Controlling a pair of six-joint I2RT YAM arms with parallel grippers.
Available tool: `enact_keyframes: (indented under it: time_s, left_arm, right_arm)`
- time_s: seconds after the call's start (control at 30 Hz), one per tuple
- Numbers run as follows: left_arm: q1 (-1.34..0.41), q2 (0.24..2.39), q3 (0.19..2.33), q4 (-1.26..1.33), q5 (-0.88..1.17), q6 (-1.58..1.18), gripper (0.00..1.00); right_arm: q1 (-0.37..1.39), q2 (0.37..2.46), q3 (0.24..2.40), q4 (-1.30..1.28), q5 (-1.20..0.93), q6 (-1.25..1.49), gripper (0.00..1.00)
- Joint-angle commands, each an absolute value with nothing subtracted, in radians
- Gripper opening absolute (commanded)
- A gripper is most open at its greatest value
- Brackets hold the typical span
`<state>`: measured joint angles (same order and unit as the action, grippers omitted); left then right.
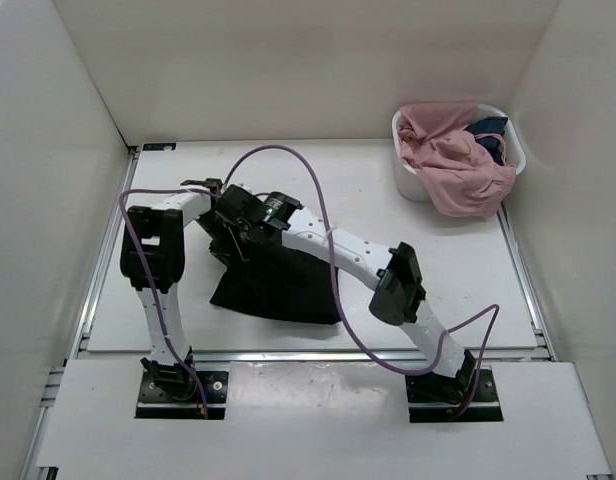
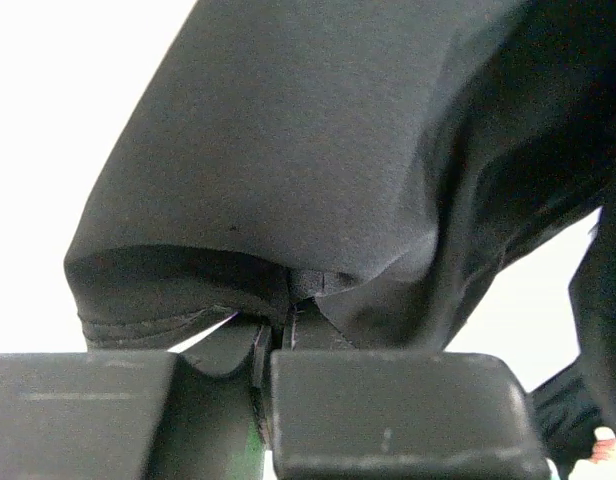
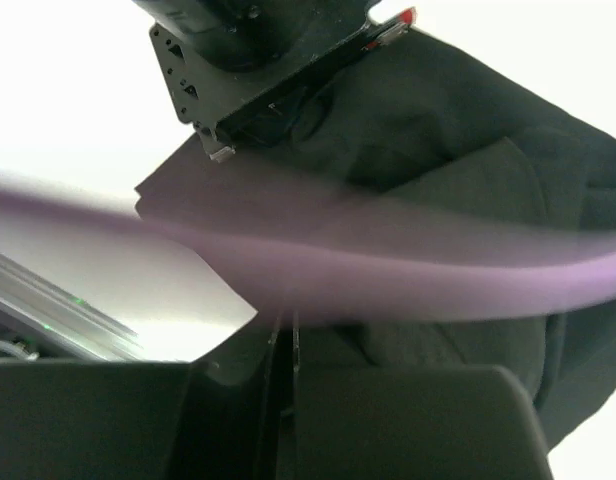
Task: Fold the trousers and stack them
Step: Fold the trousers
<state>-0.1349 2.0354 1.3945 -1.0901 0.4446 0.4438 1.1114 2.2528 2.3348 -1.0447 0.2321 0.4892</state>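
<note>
The black trousers [image 1: 278, 285] lie bunched at the table's middle left, their upper edge lifted. My left gripper [image 1: 220, 222] is at that edge; in the left wrist view it [image 2: 288, 318] is shut on a fold of the black fabric [image 2: 288, 150], which drapes over it. My right gripper [image 1: 246, 238] reaches in from the right, just beside the left one. In the right wrist view its jaws [image 3: 285, 345] are closed at the trousers [image 3: 458, 190], with the pinch point blurred by a purple cable [image 3: 388, 270].
A white basket [image 1: 413, 180] stands at the back right, holding a pink garment [image 1: 453, 160] and a small dark blue cloth [image 1: 488, 135]. White walls enclose the table. The left arm's black wrist [image 3: 258, 50] sits close ahead of my right gripper.
</note>
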Motion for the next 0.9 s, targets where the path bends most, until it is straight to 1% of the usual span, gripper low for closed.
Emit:
enact_keyframes:
  time_s: [0.0,0.03,0.07,0.13,0.17,0.2,0.27,0.3,0.33,0.37,0.43,0.47,0.5,0.53,0.57,0.6,0.63,0.7,0.73,0.77,0.8,0.83,0.87]
  left_arm:
    - [-0.141,2.065,1.434,-1.074,0.451,0.434,0.14]
    - [-0.141,2.065,1.434,-1.074,0.451,0.434,0.14]
    - [-0.141,2.075,1.434,-1.074,0.451,0.434,0.14]
    - [-0.132,2.086,1.434,-1.074,0.442,0.434,0.23]
    - [-0.115,2.086,1.443,-1.074,0.442,0.423,0.28]
    - [-0.086,2.086,1.443,-1.074,0.431,0.423,0.36]
    - [-0.054,2.086,1.466,-1.065,0.397,0.410,0.48]
    - [-0.014,2.086,1.476,-1.065,0.364,0.400,0.52]
    - [0.006,2.071,1.491,-1.065,0.348,0.400,0.56]
    - [0.024,2.071,1.500,-1.065,0.335,0.400,0.62]
    - [0.075,2.028,1.532,-1.065,0.293,0.400,0.65]
    - [0.087,2.010,1.543,-1.065,0.281,0.400,0.66]
    - [0.097,1.988,1.552,-1.065,0.272,0.416,0.66]
    - [0.097,1.933,1.561,-1.055,0.272,0.426,0.68]
    - [0.097,1.902,1.577,-1.055,0.272,0.440,0.69]
    - [0.088,1.872,1.577,-1.055,0.261,0.455,0.73]
    - [0.059,1.812,1.586,-1.046,0.261,0.500,0.75]
    - [0.016,1.755,1.572,-1.046,0.270,0.557,0.80]
    - [-0.024,1.732,1.560,-1.046,0.308,0.602,0.84]
    - [-0.046,1.700,1.533,-1.046,0.331,0.620,0.85]
    - [-0.067,1.700,1.519,-1.046,0.354,0.633,0.85]
    - [-0.121,1.688,1.502,-1.046,0.389,0.647,0.90]
    - [-0.152,1.687,1.468,-1.046,0.400,0.658,0.92]
  right_arm:
    - [1.118,2.315,2.382,-0.967,0.173,0.437,0.00]
    - [1.118,2.328,2.382,-0.936,0.173,0.428,0.00]
    - [1.118,2.344,2.382,-0.921,0.160,0.428,0.06]
    - [1.118,2.396,2.393,-0.887,0.114,0.397,0.25]
    - [1.118,2.411,2.393,-0.887,0.114,0.397,0.47]
    - [1.118,2.439,2.402,-0.887,0.103,0.373,0.57]
    - [1.118,2.448,2.425,-0.877,0.078,0.345,0.75]
    - [1.118,2.448,2.425,-0.877,0.051,0.318,0.92]
    - [1.118,2.435,2.425,-0.877,0.040,0.304,0.99]
    - [1.118,2.413,2.425,-0.877,0.040,0.289,0.99]
    - [1.127,2.309,2.341,-0.842,0.079,0.272,0.99]
    - [1.127,2.213,2.297,-0.794,0.096,0.272,0.99]
    - [1.127,2.160,2.195,-0.767,0.118,0.294,0.99]
    - [1.127,2.055,2.142,-0.741,0.144,0.308,0.99]
    - [1.127,2.004,2.090,-0.700,0.203,0.324,0.99]
    - [1.127,1.955,2.041,-0.686,0.240,0.340,0.99]
    - [1.127,1.863,1.940,-0.675,0.277,0.368,0.99]
    - [1.117,1.781,1.843,-0.675,0.349,0.402,0.99]
    - [1.117,1.713,1.795,-0.675,0.394,0.447,0.99]
    - [1.102,1.680,1.696,-0.684,0.394,0.475,0.99]
    - [1.080,1.651,1.640,-0.684,0.403,0.506,0.99]
    - [1.065,1.599,1.585,-0.684,0.403,0.578,0.99]
    - [1.048,1.577,1.469,-0.674,0.365,0.615,0.99]
